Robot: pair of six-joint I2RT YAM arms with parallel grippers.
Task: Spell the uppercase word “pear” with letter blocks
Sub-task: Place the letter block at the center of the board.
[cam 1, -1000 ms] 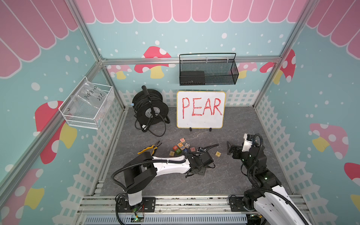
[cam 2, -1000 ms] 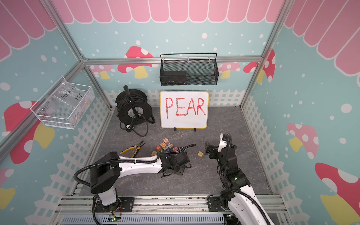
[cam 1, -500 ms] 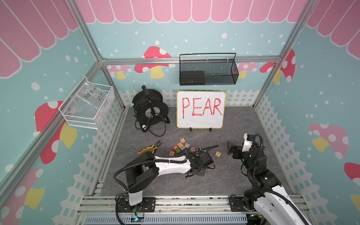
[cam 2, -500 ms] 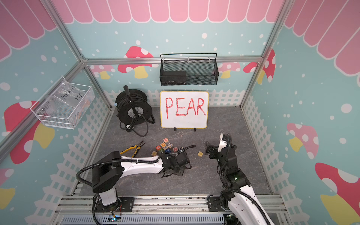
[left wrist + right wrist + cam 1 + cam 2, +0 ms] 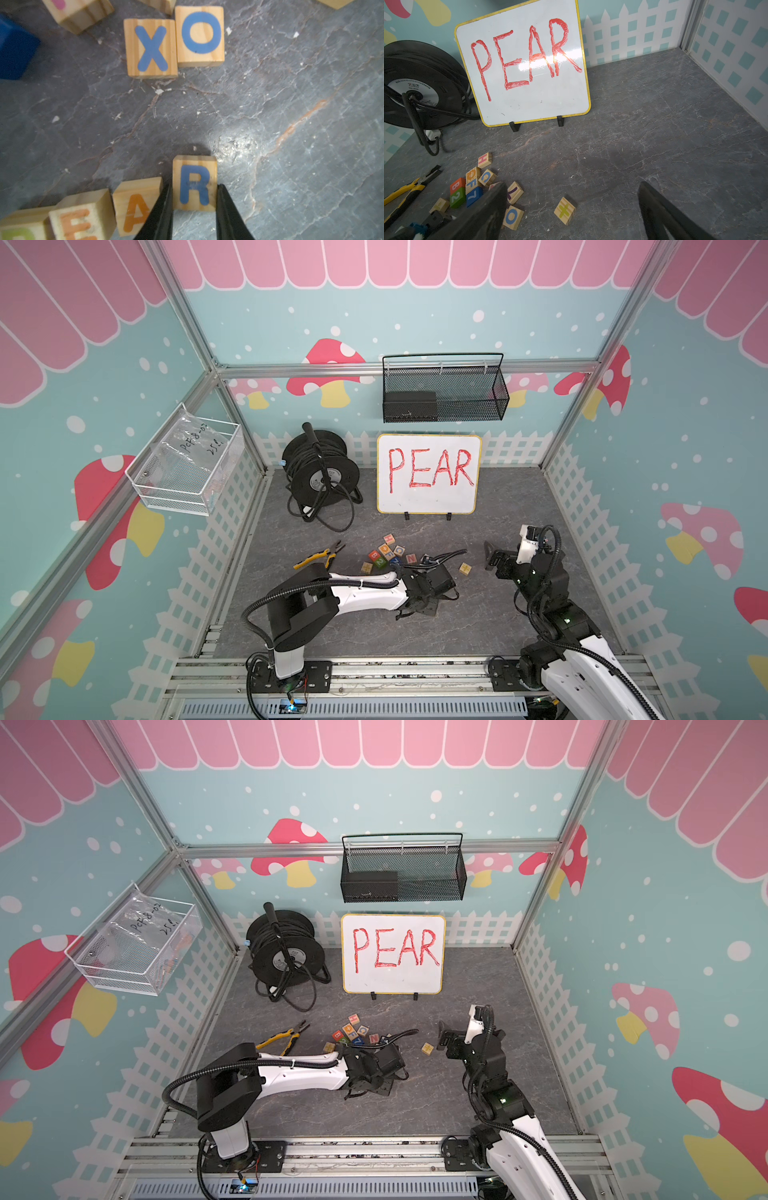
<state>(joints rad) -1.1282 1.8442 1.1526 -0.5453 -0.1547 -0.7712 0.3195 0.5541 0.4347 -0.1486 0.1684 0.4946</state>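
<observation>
In the left wrist view, my left gripper point(image 5: 194, 188) is shut on the wooden R block point(image 5: 194, 178), one black finger against each of its sides. The block rests on the grey floor. Beside it stand the orange A block point(image 5: 136, 205) and the orange-red E block point(image 5: 82, 220) in a slightly crooked row. A further block point(image 5: 19, 230) with a yellow-green letter is cut off at the frame edge. In both top views the left wrist point(image 5: 428, 585) hides this row. My right gripper point(image 5: 571, 185) hangs open and empty above bare floor, to the right.
Blue X point(image 5: 152, 48) and O point(image 5: 200, 35) blocks sit just beyond the row, with a blue cube point(image 5: 14, 47) nearby. A loose plus block point(image 5: 465, 568) lies between the arms. A block cluster point(image 5: 386, 553), pliers point(image 5: 320, 558), cable reel point(image 5: 320, 472) and PEAR whiteboard point(image 5: 429, 472) lie behind.
</observation>
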